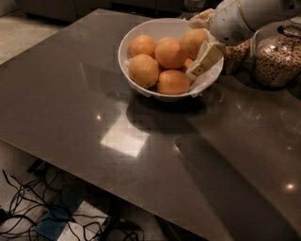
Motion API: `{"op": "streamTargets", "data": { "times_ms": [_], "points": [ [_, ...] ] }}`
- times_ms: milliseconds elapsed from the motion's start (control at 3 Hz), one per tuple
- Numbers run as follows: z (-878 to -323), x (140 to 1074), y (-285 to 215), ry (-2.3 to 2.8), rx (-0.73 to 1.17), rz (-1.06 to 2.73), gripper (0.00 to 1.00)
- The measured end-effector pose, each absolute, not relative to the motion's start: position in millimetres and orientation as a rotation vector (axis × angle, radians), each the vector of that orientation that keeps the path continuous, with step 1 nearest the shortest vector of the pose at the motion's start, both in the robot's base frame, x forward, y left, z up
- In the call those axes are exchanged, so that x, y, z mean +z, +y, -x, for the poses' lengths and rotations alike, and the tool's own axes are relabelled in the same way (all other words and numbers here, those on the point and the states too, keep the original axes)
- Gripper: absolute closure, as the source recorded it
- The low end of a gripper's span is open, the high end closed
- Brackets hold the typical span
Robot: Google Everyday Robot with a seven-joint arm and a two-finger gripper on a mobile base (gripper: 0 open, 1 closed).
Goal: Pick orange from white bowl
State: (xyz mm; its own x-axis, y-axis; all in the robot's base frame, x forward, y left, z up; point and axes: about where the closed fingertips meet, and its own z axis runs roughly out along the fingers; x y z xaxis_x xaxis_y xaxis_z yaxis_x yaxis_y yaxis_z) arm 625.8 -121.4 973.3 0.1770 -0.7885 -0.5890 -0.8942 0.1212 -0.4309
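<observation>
Filling white bowl [162, 22]: oranges [169, 52], gripper [195, 46] among them.

A dark, glossy surface [70, 108] carries a white bowl [124, 49] near its far edge, heaped with fruit. The end effector [196, 46] reaches in from the upper right on a white arm [254, 14] and sits at the bowl's right side, around the orange [193, 38] at the far right of the pile. Five other oranges [170, 52] fill the rest of the bowl, touching one another. Just right of the bowl stand two glass jars [277, 59] of brown grain. Cables [28, 207] lie tangled on the floor below the near edge.
</observation>
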Motion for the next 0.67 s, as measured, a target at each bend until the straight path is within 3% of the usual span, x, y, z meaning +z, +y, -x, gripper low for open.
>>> {"op": "streamTargets", "data": {
  "times_ms": [667],
  "points": [
    [-646.4, 969.0, -104.5, 1.596, 0.210, 1.700, 0.27]
  ]
}}
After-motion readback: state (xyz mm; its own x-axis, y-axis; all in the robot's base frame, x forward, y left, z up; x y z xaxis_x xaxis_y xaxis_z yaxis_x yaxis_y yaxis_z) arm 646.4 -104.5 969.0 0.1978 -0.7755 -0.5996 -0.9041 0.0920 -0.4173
